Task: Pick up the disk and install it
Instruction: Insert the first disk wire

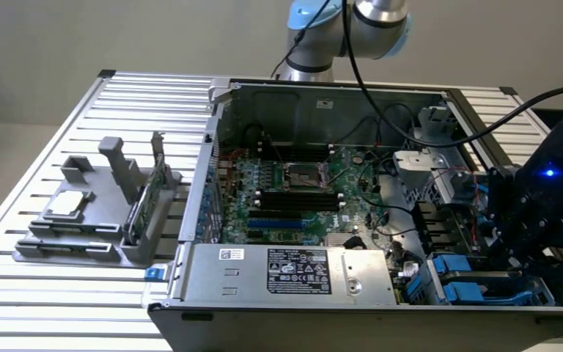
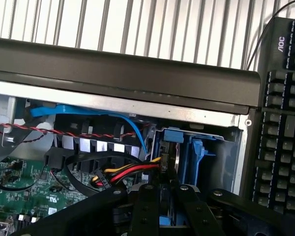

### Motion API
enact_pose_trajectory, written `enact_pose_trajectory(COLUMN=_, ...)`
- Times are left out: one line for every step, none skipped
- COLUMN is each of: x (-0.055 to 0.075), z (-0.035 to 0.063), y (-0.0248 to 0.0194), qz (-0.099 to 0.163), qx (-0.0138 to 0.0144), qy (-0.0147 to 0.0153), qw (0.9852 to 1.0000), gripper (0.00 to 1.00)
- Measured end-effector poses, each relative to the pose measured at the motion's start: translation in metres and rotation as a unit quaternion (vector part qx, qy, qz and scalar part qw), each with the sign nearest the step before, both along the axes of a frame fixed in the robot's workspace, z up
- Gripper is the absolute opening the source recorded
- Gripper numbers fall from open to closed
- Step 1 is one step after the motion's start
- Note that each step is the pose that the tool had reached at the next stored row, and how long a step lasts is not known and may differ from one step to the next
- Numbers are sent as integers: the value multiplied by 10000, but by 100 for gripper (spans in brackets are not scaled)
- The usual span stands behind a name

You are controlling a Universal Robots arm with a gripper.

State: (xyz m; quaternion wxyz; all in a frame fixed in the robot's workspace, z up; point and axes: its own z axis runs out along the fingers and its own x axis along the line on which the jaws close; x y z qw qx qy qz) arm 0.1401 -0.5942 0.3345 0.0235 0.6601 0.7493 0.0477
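My black gripper (image 1: 531, 246) hangs over the drive bay corner of the open computer case (image 1: 223, 132), at the exterior view's right. In the wrist view its two fingers (image 2: 146, 206) stand close together on a narrow grey slab with a blue rail, the disk (image 2: 168, 164) seen edge-on. The disk points into the blue-railed drive bay (image 2: 194, 155) beside the case wall. Blue bay brackets (image 1: 457, 282) show below the gripper in the exterior view, where the gripper's body hides most of the disk.
A grey holder (image 1: 86, 246) on the slatted table at the exterior view's left carries a square silver chip (image 1: 70, 205) and an upright green card (image 1: 144, 209). Red-yellow-black cables (image 2: 132, 172) and a blue cable (image 2: 88, 112) lie beside the bay. A black keyboard (image 2: 280, 142) lies outside the case.
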Motion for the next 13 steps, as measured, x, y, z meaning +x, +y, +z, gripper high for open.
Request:
enact_pose_trajectory(x=0, z=-2, y=1, qz=-5, qx=-1, qy=0, qw=10000, gripper=18)
enact_pose_trajectory(x=0, z=-3, y=2, qz=-10, qx=-3, qy=0, qw=10000, gripper=18)
enact_pose_trajectory(x=0, z=-3, y=3, qz=-14, qx=-5, qy=0, qw=10000, gripper=18)
enact_pose_trajectory(x=0, z=-3, y=6, qz=-19, qx=-7, qy=0, qw=10000, gripper=18)
enact_pose_trajectory(x=0, z=-3, y=11, qz=-25, qx=-8, qy=0, qw=10000, gripper=18)
enact_pose_trajectory(x=0, z=-4, y=17, qz=-34, qx=-11, qy=0, qw=10000, gripper=18)
enact_pose_trajectory(x=0, z=-4, y=22, qz=-44, qx=-13, qy=0, qw=10000, gripper=18)
enact_pose_trajectory(x=0, z=-4, y=28, qz=-55, qx=-16, qy=0, qw=10000, gripper=18)
enact_pose_trajectory(x=0, z=-4, y=31, qz=-67, qx=-18, qy=0, qw=10000, gripper=18)
enact_pose_trajectory(x=0, z=-4, y=32, qz=-80, qx=-21, qy=0, qw=10000, gripper=18)
enact_pose_trajectory(x=1, z=-5, y=32, qz=-96, qx=-22, qy=0, qw=10000, gripper=18)
enact_pose_trajectory(x=1, z=-4, y=32, qz=-115, qx=-24, qy=0, qw=9999, gripper=18)
enact_pose_trajectory(x=2, z=-4, y=33, qz=-135, qx=-25, qy=0, qw=9999, gripper=18)
